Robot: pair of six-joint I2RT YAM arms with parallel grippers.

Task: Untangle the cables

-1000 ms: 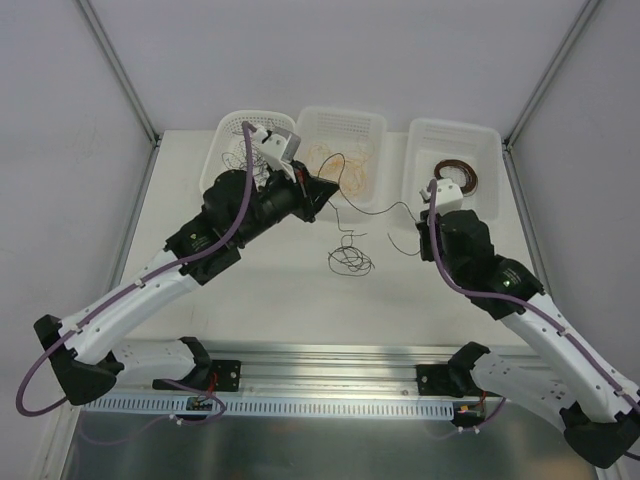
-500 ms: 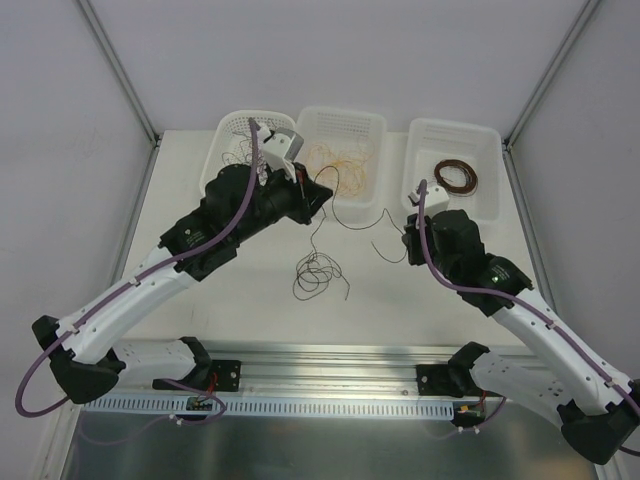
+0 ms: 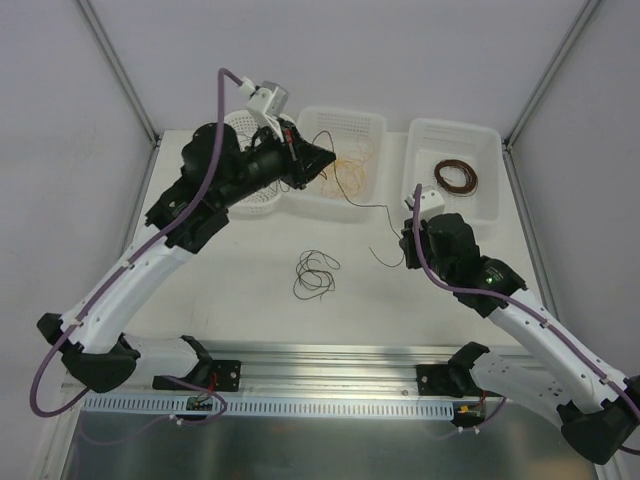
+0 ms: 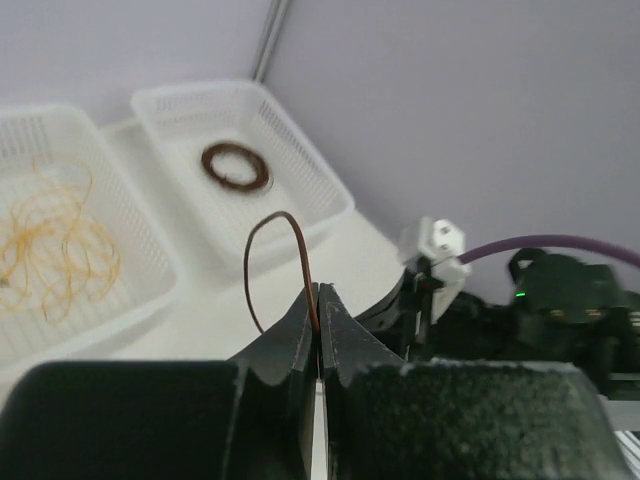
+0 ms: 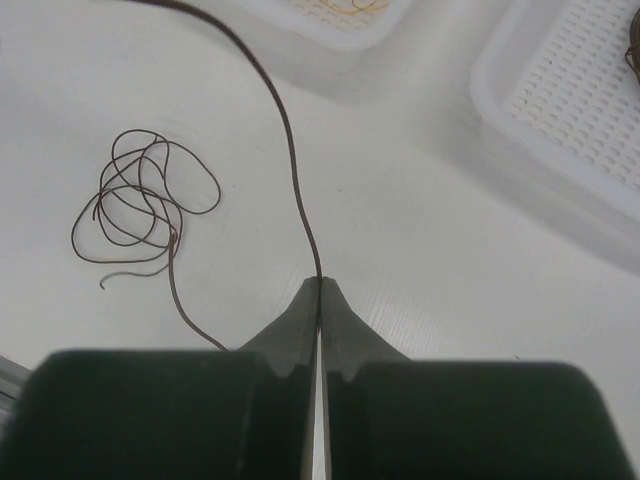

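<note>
Gripping one brown cable (image 5: 290,150): left end effector (image 4: 320,300), right end effector (image 5: 320,285), both clamped; three baskets (image 3: 340,109).

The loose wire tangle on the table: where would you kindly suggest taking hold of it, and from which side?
On the wire tangle, probably the outermost loop, which bulges clear of the crossed strands. It lies flat on the table, so come straight down, pincer across the strand. Left pincer and right pincer are both shut on a brown wire; one must release first.
</note>
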